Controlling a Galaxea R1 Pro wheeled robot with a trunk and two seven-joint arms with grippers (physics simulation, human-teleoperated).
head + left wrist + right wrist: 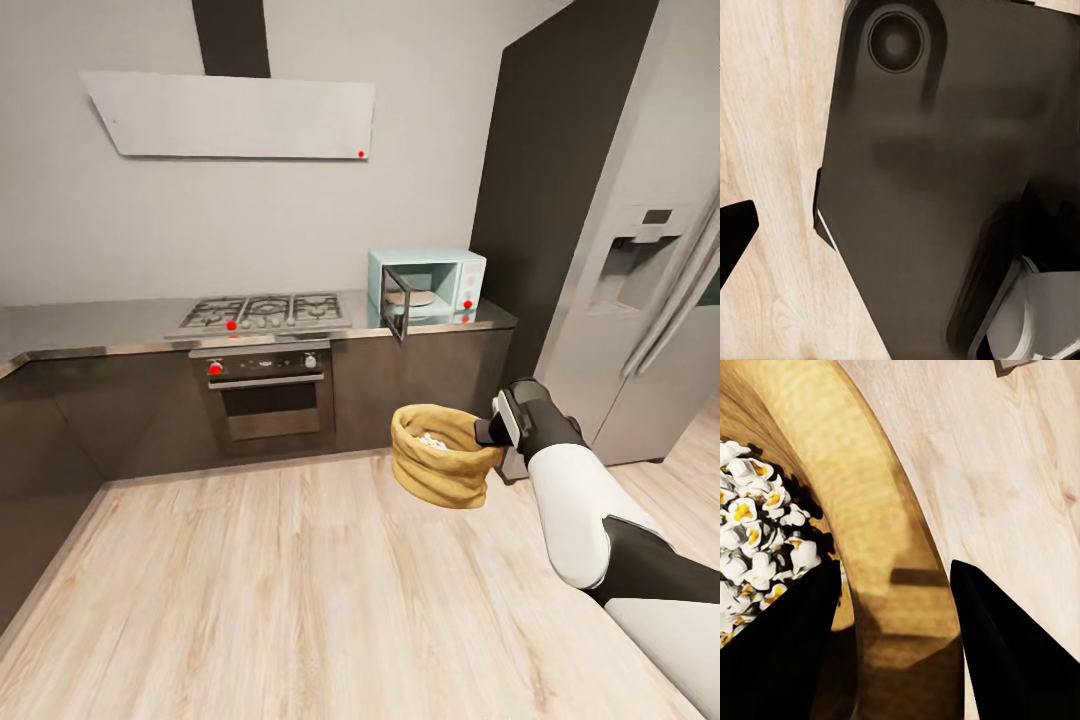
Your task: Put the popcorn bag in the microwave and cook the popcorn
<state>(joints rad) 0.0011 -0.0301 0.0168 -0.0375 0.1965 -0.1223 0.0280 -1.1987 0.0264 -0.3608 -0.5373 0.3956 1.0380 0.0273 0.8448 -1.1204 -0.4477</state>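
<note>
**Popcorn bag held in front of the microwave**

Here the popcorn bag is carried above the floor, below and in front of the microwave, whose door stands open on the worktop. The right gripper has its jaws clamped on the bag's rim; popcorn is seen inside. Whether the left gripper's jaws are apart cannot be told.

Even, soft light; blurry wrist views

the tips of the right gripper hide part of the popcorn bag. the fridge is cut off at the head view's edge. a dark blurry robot part covers much of the floor.
</note>
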